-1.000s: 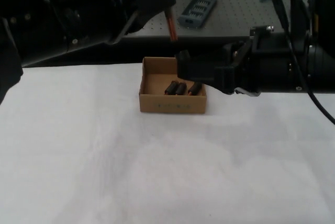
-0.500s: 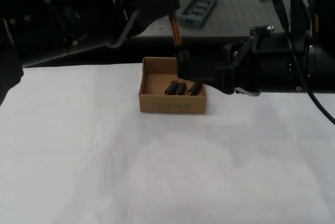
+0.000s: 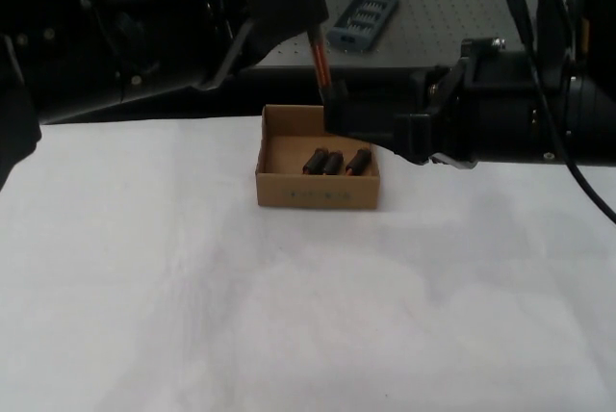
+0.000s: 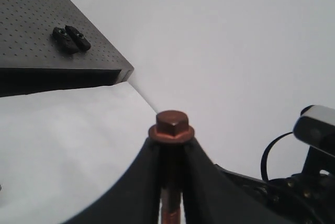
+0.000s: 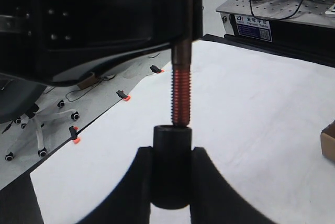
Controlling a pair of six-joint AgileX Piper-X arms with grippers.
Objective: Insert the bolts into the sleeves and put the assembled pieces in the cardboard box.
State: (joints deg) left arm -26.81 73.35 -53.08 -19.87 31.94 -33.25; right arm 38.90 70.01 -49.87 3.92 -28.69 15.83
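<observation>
My left gripper is shut on a copper bolt, gripping it just under its hex head. In the high view the bolt hangs threads-down from the left gripper, above the back of the cardboard box. My right gripper is shut on a black sleeve held upright. The bolt's threaded tip sits at the sleeve's top opening. Three dark assembled pieces lie side by side in the box. The right gripper is over the box's back right corner.
A white cloth covers the bench around the box. Behind it, on the dark perforated table, lies a blue-grey rack. Two small black parts rest on a perforated board in the left wrist view.
The left arm has brought the bolt right and down, its tip now at the sleeve. The right gripper has risen slightly with the sleeve.
</observation>
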